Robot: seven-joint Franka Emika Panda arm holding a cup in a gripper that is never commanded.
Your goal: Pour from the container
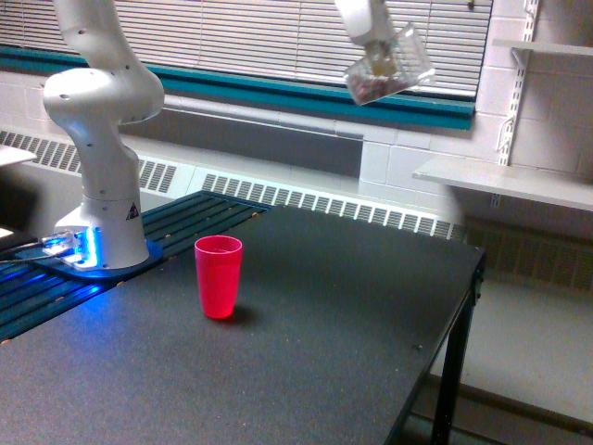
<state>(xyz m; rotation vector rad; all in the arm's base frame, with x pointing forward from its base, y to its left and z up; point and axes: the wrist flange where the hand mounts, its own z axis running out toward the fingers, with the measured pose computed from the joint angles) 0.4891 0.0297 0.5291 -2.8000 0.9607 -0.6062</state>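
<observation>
The jaws (pixel 375 57) are closed on the container (pixel 389 67), a clear cup carried high near the top of the exterior view, in front of the window blinds (pixel 232 37). The cup hangs tilted below the jaws, with dark reddish contents pooled at its lower end (what they are is too small to tell), a lean that looks shallow enough to keep them inside during carriage. Far below the jaws and off toward the exterior view's left, the red cup (pixel 219 276) stands upright and open-mouthed on the dark surface (pixel 352 324), presumably placed as the receiver. Beyond it sits the arm's white base (pixel 102 204); pouring has not begun.
</observation>
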